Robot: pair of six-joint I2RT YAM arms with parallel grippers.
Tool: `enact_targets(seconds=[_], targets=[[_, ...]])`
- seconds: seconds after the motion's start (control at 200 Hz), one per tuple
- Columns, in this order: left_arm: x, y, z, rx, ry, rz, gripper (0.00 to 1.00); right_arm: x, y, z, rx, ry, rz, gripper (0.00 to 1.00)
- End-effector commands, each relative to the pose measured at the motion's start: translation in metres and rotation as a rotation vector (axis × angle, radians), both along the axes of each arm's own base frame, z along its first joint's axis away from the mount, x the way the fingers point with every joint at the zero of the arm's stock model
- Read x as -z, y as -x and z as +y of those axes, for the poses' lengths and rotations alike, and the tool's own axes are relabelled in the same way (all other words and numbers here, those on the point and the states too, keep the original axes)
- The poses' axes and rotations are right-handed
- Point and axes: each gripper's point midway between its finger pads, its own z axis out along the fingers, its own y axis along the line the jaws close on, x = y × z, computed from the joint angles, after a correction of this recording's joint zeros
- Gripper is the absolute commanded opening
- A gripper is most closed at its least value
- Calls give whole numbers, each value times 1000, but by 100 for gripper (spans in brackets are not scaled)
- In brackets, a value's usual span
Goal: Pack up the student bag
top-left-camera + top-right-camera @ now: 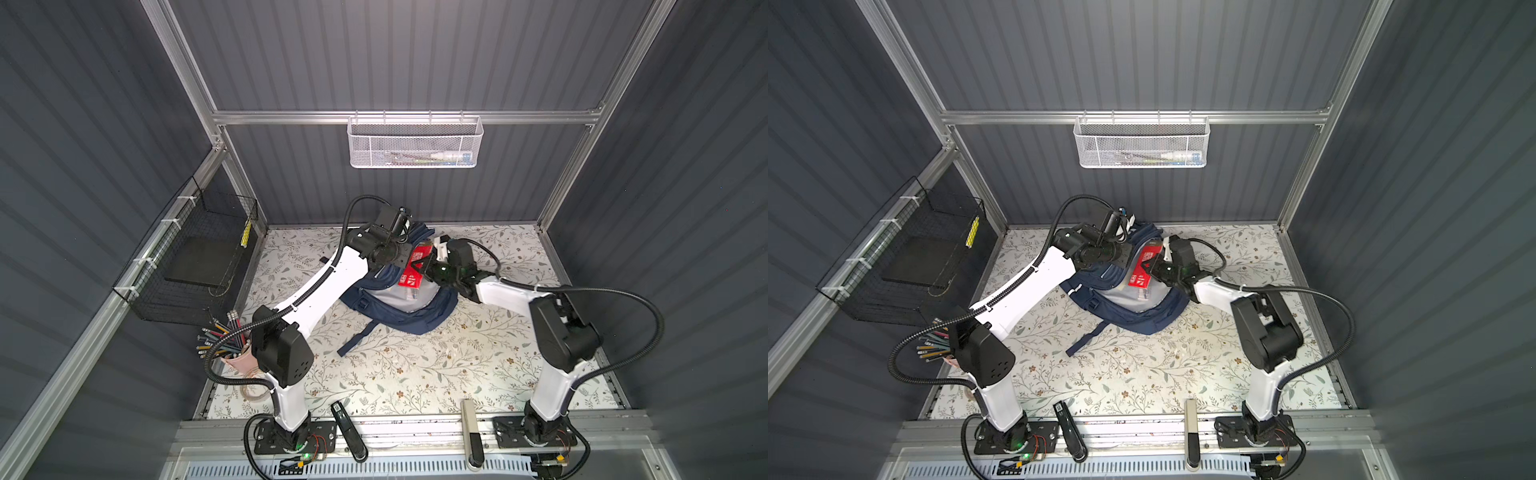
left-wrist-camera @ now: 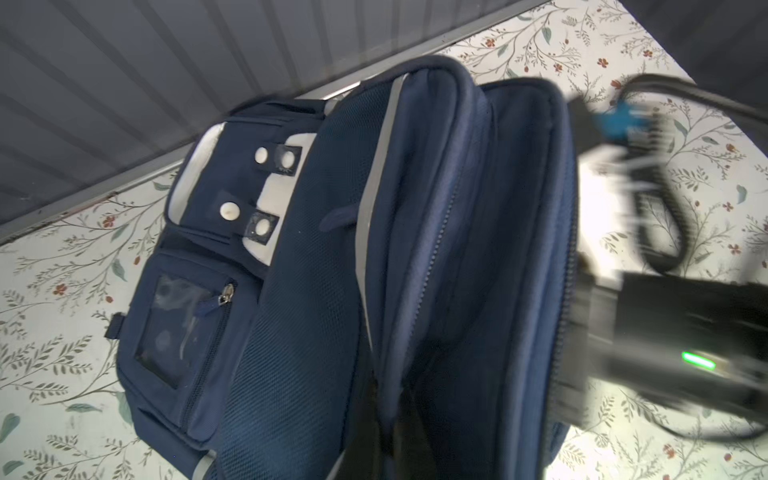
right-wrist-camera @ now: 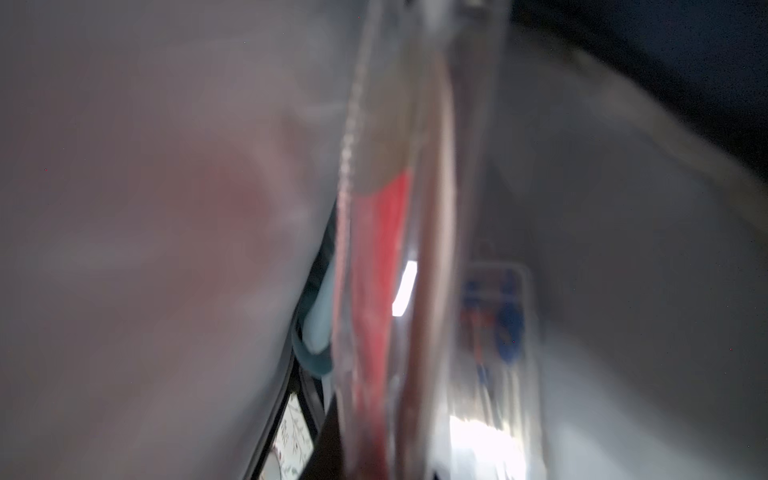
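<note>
The student bag (image 1: 395, 313) (image 1: 1129, 318), navy blue with pale grey lining, lies open on the floral table near the back wall. My left gripper (image 1: 400, 257) (image 1: 1120, 254) is shut on the bag's upper flap and holds it up; in the left wrist view the dark fingers pinch a blue fabric edge (image 2: 390, 432) of the bag (image 2: 415, 249). My right gripper (image 1: 424, 266) (image 1: 1149, 266) is shut on a flat clear packet with a red card (image 1: 412, 266) (image 1: 1143, 268) (image 3: 378, 291), tilted over the opening. Grey lining (image 3: 145, 208) fills the blurred right wrist view.
A small clear packet (image 1: 411, 294) lies on the bag's lining. A pink cup of pencils (image 1: 232, 336) stands front left by a black wire basket (image 1: 195, 266). A white mesh basket (image 1: 415, 143) hangs on the back wall. A black tool (image 1: 349, 432) and a pale bar (image 1: 471, 432) lie on the front rail.
</note>
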Motion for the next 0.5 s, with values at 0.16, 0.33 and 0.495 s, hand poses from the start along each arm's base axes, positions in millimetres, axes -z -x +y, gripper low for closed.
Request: enact_targets(seconds=[0.16,0.33,0.495], targets=[[-19,-8,-7,-22,106,-28,0,12,-17,29,-34,24,18,22],[13,-7,-11,-34,123,31,0,-3,13,-21,-3,119,14,63],[59,-4,-26,-45,184,137,0,-1,61,-77,27,285,33,64]])
